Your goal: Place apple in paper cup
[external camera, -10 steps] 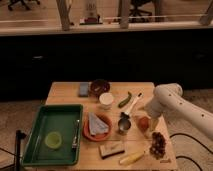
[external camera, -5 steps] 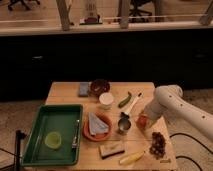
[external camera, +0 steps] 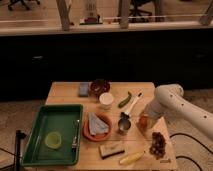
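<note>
The apple, small and orange-red, sits on the wooden table at the right, just right of a shiny metal cup. My gripper comes down on it from the white arm and is shut just above the apple, hiding the fruit's upper part. The apple still rests at table level. The paper cup, off-white and upright, stands further back near the table's middle, well to the left of the gripper.
A dark maroon bowl and a blue sponge stand at the back. A green tray fills the left. An orange plate with a blue cloth, a green vegetable, grapes, a banana and a brown block lie around.
The gripper has settled over the apple and closed its fingers just above it. The apple, clearly visible a second ago, is now partly covered. Nothing else moved.
</note>
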You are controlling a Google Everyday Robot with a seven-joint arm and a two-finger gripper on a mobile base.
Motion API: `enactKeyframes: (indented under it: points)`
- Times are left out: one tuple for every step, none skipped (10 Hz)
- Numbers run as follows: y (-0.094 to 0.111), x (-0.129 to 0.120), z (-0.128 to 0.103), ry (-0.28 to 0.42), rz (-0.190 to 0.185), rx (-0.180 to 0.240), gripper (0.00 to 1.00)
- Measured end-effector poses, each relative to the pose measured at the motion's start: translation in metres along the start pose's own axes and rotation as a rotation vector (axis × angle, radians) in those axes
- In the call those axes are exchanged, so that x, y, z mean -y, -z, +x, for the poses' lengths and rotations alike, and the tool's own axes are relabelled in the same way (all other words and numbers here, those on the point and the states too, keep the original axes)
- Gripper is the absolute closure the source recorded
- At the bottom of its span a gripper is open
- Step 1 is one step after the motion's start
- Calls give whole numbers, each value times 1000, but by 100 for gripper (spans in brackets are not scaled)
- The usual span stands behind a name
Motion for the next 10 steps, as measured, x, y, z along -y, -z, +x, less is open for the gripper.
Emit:
enactKeyframes:
  points:
    - [5, 2, 0, 9, 0, -5, 100]
    - [9, 5, 1, 16, 2, -10, 100]
    - [13, 8, 1, 23, 4, -14, 100]
    - [19, 16, 2, 36, 8, -22, 100]
    - [23, 21, 3, 40, 15, -24, 100]
    - [29, 25, 6, 44, 23, -27, 100]
    - [37, 33, 8, 53, 35, -29, 100]
    - [41, 38, 8, 63, 41, -29, 100]
    - [46, 44, 7, 73, 50, -28, 100]
    - [48, 46, 6, 80, 51, -27, 100]
